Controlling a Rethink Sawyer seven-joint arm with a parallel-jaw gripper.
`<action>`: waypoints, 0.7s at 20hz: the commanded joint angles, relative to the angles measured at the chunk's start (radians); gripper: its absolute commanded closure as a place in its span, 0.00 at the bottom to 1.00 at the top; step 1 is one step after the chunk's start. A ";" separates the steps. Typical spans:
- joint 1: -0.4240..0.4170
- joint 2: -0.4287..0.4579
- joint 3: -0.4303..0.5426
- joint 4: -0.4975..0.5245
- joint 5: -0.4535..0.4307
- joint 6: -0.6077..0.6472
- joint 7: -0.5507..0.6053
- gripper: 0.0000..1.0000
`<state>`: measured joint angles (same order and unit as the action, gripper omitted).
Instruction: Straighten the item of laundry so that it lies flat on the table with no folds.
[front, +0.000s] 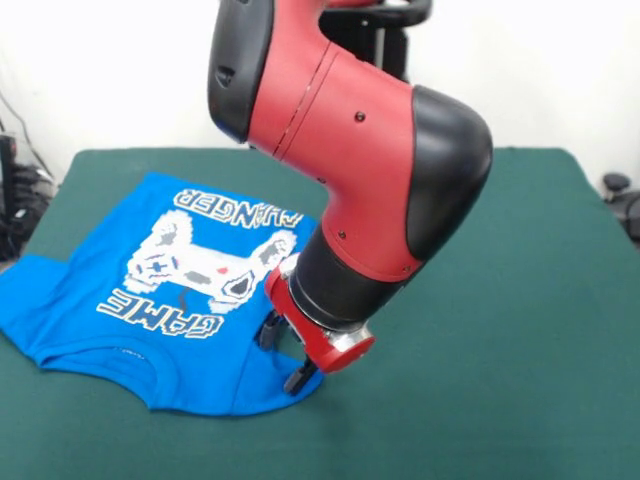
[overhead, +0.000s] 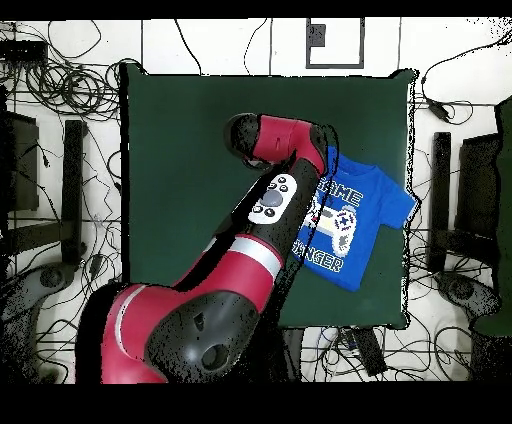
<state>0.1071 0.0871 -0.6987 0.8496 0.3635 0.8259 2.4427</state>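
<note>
Front view, table (front: 520, 330): green top lying under everything.
Arm (front: 350, 150): reaching down over shirt edge.
Shirt (front: 150, 270): lying print-up near table's corner, one sleeve hanging over edge.
Gripper (front: 285, 355): fingers standing apart, touching shirt's sleeve.

The table (front: 520, 330) has a dark green felt-like top. A bright blue T-shirt (front: 130, 300) lies print-up directly on it, in the front view near the left edge, one sleeve reaching that edge. The shirt is spread mostly flat.
</note>
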 joint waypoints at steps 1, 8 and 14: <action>-0.001 0.081 0.142 -0.038 0.042 0.072 0.164 0.00; -0.014 0.142 0.147 -0.126 0.045 0.092 0.166 0.00; -0.019 0.162 0.157 -0.168 0.055 0.118 0.181 0.00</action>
<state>0.0762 0.1208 -0.6878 0.7562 0.3610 0.8898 2.4427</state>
